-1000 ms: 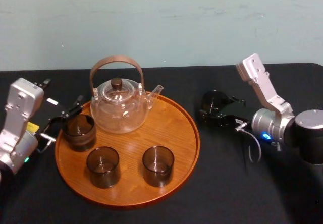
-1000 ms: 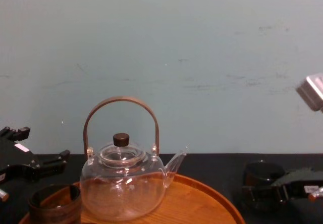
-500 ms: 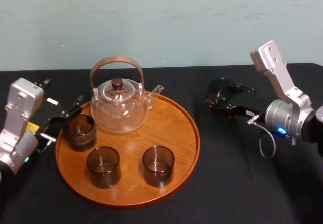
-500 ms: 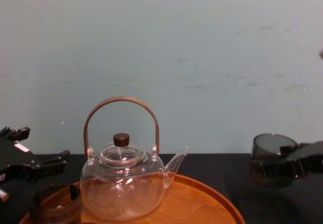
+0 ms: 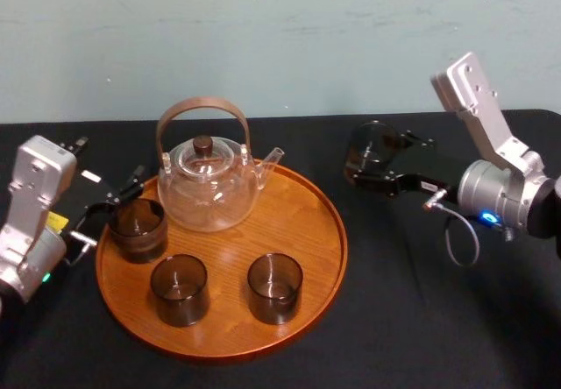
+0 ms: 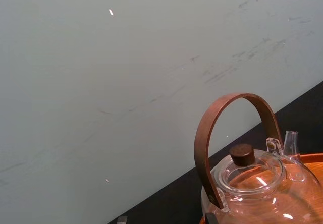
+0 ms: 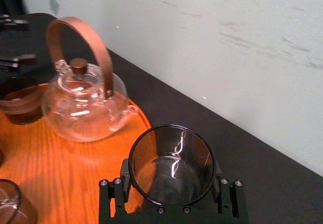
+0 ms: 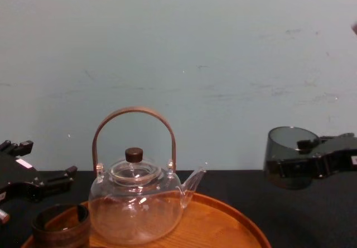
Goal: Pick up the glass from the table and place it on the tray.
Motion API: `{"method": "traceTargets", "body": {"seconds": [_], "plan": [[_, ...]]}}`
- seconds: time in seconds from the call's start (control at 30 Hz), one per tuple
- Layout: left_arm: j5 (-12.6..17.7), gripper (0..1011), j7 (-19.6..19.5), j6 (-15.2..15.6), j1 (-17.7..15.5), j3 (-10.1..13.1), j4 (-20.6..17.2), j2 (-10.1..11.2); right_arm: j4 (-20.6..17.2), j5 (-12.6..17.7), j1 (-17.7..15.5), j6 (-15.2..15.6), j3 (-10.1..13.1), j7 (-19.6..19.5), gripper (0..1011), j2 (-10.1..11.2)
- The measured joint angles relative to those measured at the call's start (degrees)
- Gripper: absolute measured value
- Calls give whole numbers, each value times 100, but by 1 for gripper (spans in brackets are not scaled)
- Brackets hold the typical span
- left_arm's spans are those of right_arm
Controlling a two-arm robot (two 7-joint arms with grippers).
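The glass (image 5: 366, 151), a dark smoky tumbler, hangs upright in the air to the right of the tray (image 5: 294, 218), held off the black table (image 5: 394, 319). My right gripper (image 5: 381, 166) is shut on it from the right side. The right wrist view looks down into the glass (image 7: 171, 166), clamped by the right gripper (image 7: 171, 204), with the tray (image 7: 60, 158) beyond it. In the chest view the glass (image 8: 287, 158) floats well above the cloth. My left gripper (image 5: 110, 214) rests open at the tray's left edge, beside a brown cup (image 5: 138, 229).
On the tray stand a clear glass teapot (image 5: 206, 183) at the back and two dark tumblers (image 5: 179, 289) (image 5: 274, 287) at the front. The tray's right half between the teapot and the rim is bare wood. A pale wall stands behind the table.
My right gripper has lifted the glass off the table, then carried it a little leftward toward the tray. The left arm and the things on the tray have not moved.
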Motion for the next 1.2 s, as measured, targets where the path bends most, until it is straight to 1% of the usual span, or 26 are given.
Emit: {"method": "traceTargets", "body": {"seconds": [0.2, 0.43, 0.6, 0.8, 0.93, 1.2], "plan": [[0, 1001, 0, 0, 0, 0, 0, 0, 39, 1, 104, -83, -201, 125, 904, -22], [0, 1001, 0, 0, 0, 0, 0, 0, 197, 6, 265, -193, -513, 261, 904, -155], [0, 1001, 0, 0, 0, 0, 0, 0, 314, 12, 338, -244, -688, 317, 904, -241], [0, 1001, 0, 0, 0, 0, 0, 0, 471, 6, 410, -310, -847, 342, 904, -330], [0, 1001, 0, 0, 0, 0, 0, 0, 652, -29, 458, -371, -966, 342, 904, -422], [0, 1001, 0, 0, 0, 0, 0, 0, 996, -105, 524, -466, -1074, 315, 904, -572]]}}
